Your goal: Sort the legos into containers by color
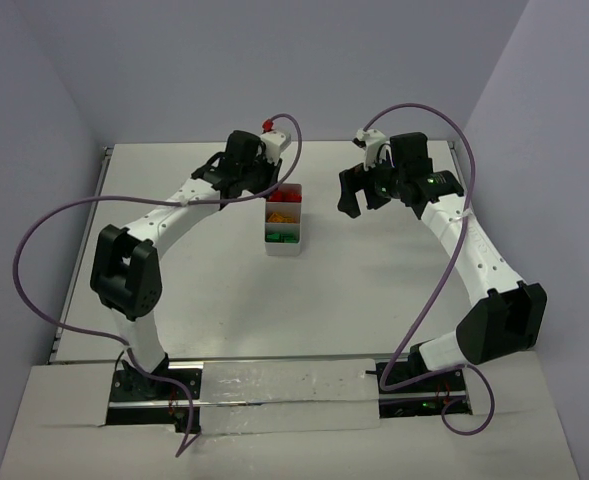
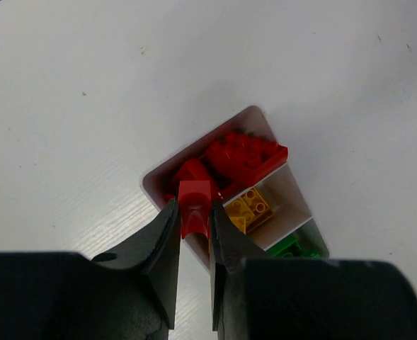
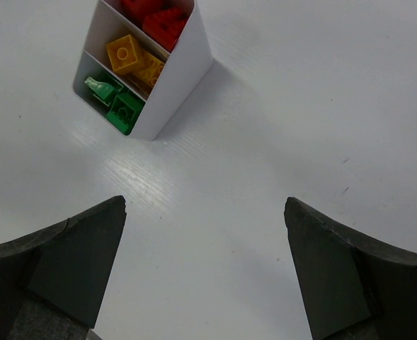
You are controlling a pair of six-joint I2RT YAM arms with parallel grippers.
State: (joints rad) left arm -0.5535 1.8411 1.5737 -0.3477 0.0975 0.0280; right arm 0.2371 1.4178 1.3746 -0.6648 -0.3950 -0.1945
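White table (image 1: 374,300), left pincer (image 2: 194,211) clamped on a red brick (image 2: 195,200) over the red end compartment of the tray (image 2: 150,183), yellow bricks (image 2: 249,205) in the middle, green bricks (image 3: 116,103) half hidden there but plain from the right wrist, right pincer (image 3: 204,205) wide apart beside the tray

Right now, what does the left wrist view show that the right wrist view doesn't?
Only left wrist: the left end effector shut on a red lego at the red end of the white tray. Only right wrist: the right end effector open and empty above the table. Both: that tray, holding red legos, yellow legos and green legos in separate compartments.
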